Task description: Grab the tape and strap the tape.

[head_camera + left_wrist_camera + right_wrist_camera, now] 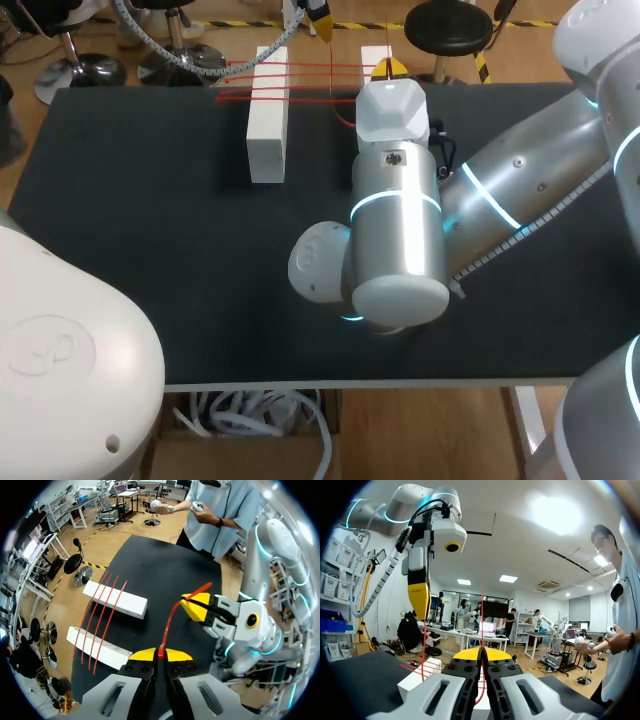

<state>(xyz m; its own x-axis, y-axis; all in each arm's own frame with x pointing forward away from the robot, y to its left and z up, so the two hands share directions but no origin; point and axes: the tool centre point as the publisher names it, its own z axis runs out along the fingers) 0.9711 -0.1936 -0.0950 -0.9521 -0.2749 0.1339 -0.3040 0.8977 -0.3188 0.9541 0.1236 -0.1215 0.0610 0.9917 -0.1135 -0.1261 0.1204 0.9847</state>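
Holding one strand between both claws: that was the state we logged. Our left claw (160, 654) was pinched closed on one end of the loose tape (169, 621). Our right claw (481, 653) was clamped closed on the same strand further along, with a short tail poking out past its tips.

So the task's thing sat in the air over the tabletop (130, 200), running claw to claw with a slack bend, touching nothing else that we could see.

Key relation:
- The left white block (268, 130) and right white block (376, 55) lay parallel and apart.
- The strung strands (300, 75) crossed both blocks at right angles to their long sides.
- The held strand hung beside that set, not yet on either block.
- The right claw was well above the tabletop, over the end of the right white block. The left claw hung higher, pointing down. We judged the right arm the nearer one for setting the tape onto a block.
- Next move likely needed the strand pulled taut and turned parallel to the strung ones.

Materials:
- Tape: thin, red, limp, ribbon-like.
- Blocks: matte white, rigid-looking, rectangular.
- Tabletop: dark, flat, non-glossy.
- Claw tips: yellow wedges on black fingers.
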